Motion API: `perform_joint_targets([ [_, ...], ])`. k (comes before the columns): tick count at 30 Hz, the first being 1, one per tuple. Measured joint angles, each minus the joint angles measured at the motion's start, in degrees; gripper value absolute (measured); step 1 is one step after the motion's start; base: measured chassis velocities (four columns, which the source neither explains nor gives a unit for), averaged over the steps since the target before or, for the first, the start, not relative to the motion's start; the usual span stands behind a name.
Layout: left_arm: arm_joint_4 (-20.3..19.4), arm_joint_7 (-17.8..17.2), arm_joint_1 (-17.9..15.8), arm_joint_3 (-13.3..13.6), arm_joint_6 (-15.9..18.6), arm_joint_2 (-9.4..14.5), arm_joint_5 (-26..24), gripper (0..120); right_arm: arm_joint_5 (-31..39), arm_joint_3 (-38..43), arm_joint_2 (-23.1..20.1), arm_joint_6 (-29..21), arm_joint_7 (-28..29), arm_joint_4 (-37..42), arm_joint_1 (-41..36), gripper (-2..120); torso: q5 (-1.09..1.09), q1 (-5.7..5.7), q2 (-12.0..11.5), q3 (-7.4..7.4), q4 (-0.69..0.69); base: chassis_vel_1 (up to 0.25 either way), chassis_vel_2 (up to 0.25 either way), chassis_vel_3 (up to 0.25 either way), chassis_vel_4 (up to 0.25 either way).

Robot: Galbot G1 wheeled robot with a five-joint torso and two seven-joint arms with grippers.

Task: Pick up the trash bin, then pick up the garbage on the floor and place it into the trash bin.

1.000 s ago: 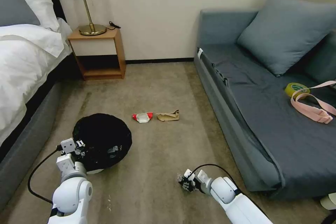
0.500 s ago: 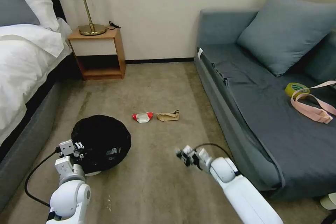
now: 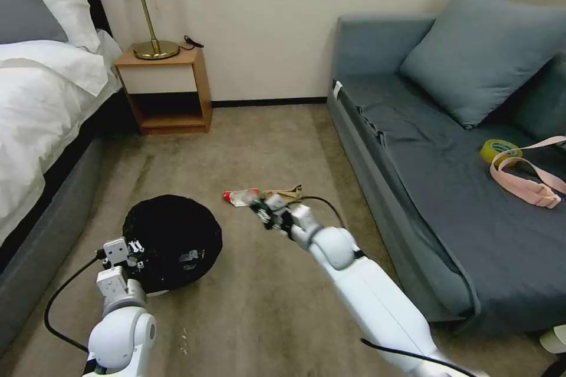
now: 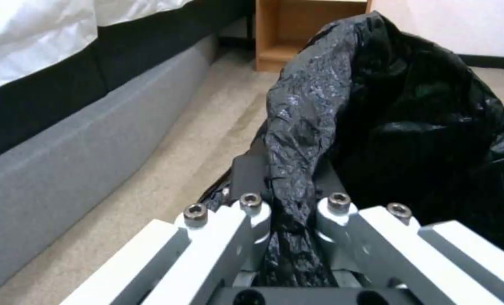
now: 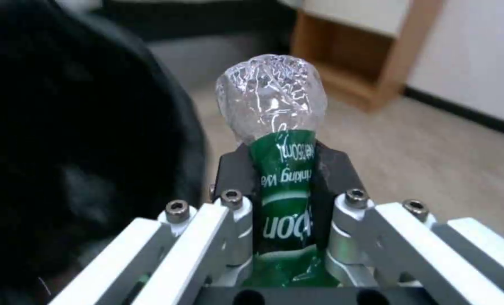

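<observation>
Right claw pinches the bottle at its label — light, crushable, slick — beside the bin, whose bag-lined rim the left claw clamps.

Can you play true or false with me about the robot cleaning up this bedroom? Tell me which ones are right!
1. The right gripper is squeezing a clear bottle with a green label. True.
2. The left gripper is open and holding nothing. False: it is shut on the black bag at the rim of the trash bin.
3. A red-and-white wrapper and a piece of brown paper lie on the floor. True.
4. The trash bin stands on the sofa. False: it is down by the carpet, between the bed and the sofa.
5. A lamp stands on the wooden nightstand. True.
</observation>
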Motion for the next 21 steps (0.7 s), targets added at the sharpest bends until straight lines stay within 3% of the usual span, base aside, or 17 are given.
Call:
perform_joint_targets([
  [3, 0.0, 0.0, -0.1, 0.5, -0.2, -0.4, 0.8, 4, 6.9, -6.5, 0.3, 2.4, 3.7, -1.1, 4.4, 14, 0.0, 0.0, 0.0, 0.0, 0.0, 0.0, 0.0, 0.0, 0.0],
  [9, -0.6, 0.3, -0.1, 1.7, -0.4, -1.2, 1.6, 4, 13.4, -12.0, 2.5, 3.7, 4.6, -1.6, 8.1, 14, 0.0, 0.0, 0.0, 0.0, 0.0, 0.0, 0.0, 0.0, 0.0],
  [21, -2.0, 1.7, 0.2, 2.6, -2.0, -2.1, 1.5, 4, 15.9, -15.4, 6.8, 7.4, 8.2, -3.4, 6.6, 14, 0.01, 0.0, 0.0, 0.0, 0.0, 0.0, 0.0, 0.0, 0.0],
])
